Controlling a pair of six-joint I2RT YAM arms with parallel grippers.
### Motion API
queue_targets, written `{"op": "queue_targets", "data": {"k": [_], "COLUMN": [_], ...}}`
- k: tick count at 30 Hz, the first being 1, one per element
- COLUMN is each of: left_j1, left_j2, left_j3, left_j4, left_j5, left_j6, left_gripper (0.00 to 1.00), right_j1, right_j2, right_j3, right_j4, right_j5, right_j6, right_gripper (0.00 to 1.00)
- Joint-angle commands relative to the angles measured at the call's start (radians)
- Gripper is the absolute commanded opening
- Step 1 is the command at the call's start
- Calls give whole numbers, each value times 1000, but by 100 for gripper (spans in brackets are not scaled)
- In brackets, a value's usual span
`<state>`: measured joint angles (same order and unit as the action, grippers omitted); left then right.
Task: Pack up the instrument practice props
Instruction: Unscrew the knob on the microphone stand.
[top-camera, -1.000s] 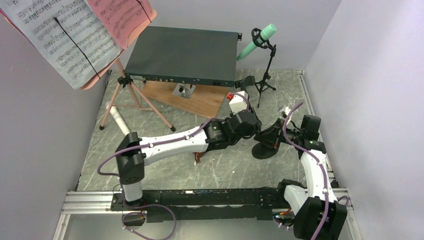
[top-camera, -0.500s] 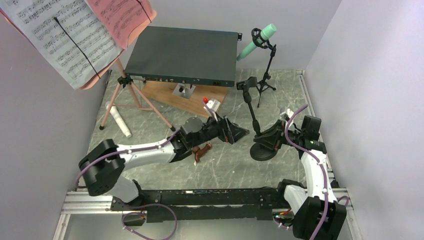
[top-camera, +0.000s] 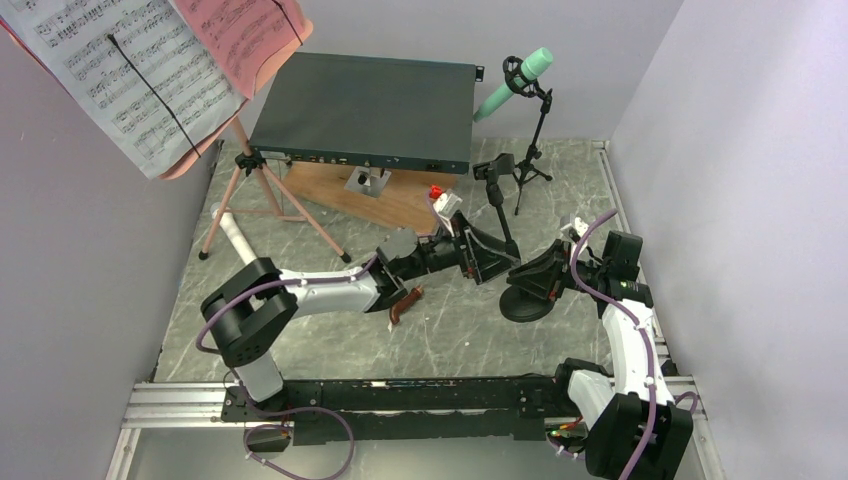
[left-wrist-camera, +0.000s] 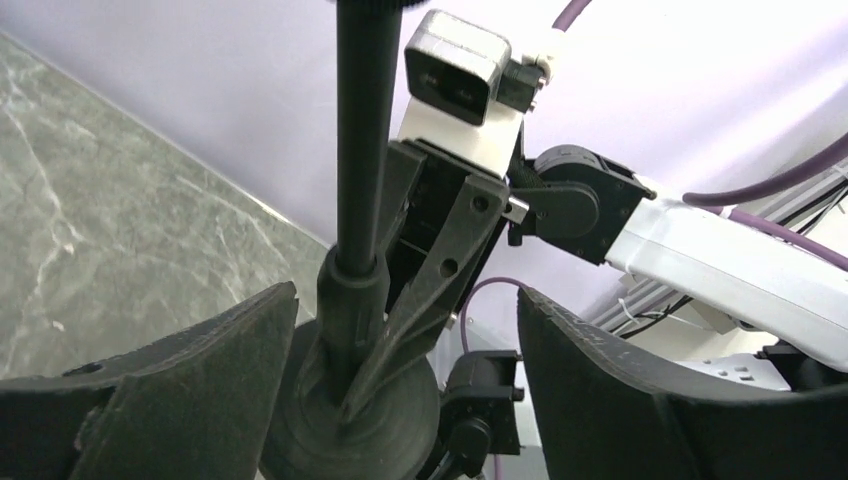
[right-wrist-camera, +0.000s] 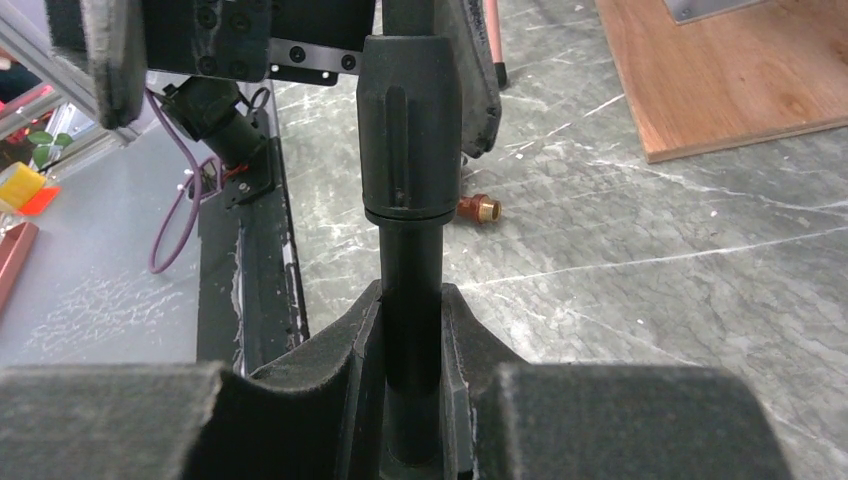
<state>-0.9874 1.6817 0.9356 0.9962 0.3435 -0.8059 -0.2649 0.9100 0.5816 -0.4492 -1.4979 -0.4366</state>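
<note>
You are working on the black mic stand (top-camera: 501, 218): a thin matte pole, tilted, rising from a heavy round base (top-camera: 520, 305) to a small boxy clip (top-camera: 493, 167); it sits right of middle on the grey veined table (top-camera: 300, 330), in front of the dark grey box (top-camera: 370, 105) and the wooden board (top-camera: 400, 205) under it. In your right wrist view the smooth pole (right-wrist-camera: 410, 260) widens above into a thicker ribbed collar (right-wrist-camera: 410, 120).

Your right claw (top-camera: 540, 275) pinches that pole well above the base; its rough foam-faced fingers (right-wrist-camera: 335, 370) press it from both sides. Your left claw (top-camera: 487, 255) is spread wide; its dark padded fingers (left-wrist-camera: 200, 390) stand on either side of the pole without closing on it.

Your left arm lies long and low across the table, reaching from the near left towards the stand; your right arm is folded at the right edge, elbow raised, wrist pointing left.

The mint microphone (top-camera: 515, 82) sits slanted in a black mount on a small tripod at the far right; the white microphone (top-camera: 235, 238) lies flat beside the pink tripod legs (top-camera: 265, 200); above them the white page (top-camera: 110, 70) and the pink page (top-camera: 245, 35) lean on the music desk; a small brown piece (top-camera: 405, 303) lies under your left forearm.
</note>
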Motion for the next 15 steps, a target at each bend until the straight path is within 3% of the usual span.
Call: {"op": "queue_targets", "data": {"k": [1,4,6,8,9,12,15], "left_j1": [0,0,0,0,0,-7,-56], "left_j2": [58,99,118,131,137,121,34], "left_j3": [76,109,127,146,152,121,79], "left_j4": [97,121,122,114,108,111,-49], "left_j5": [40,57,67,87,91,24,-212], "left_j6": [6,-9,-13,-19,-23,-39,20], "left_gripper": [80,66,51,9,0,0,0], "right_j1": [-3,-3,-3,-3,-3,-3,-3], "right_j2": [-7,-6,-6,-5,-6,-6,-6], "right_j3": [15,14,13,15,15,21,35], "right_j4": [52,53,53,54,52,32,-12], "right_j5": [-145,-145,-146,-144,-143,-103,-3], "right_j6": [1,3,2,3,2,-24,-58], "right_gripper": [0,0,0,0,0,0,0]}}
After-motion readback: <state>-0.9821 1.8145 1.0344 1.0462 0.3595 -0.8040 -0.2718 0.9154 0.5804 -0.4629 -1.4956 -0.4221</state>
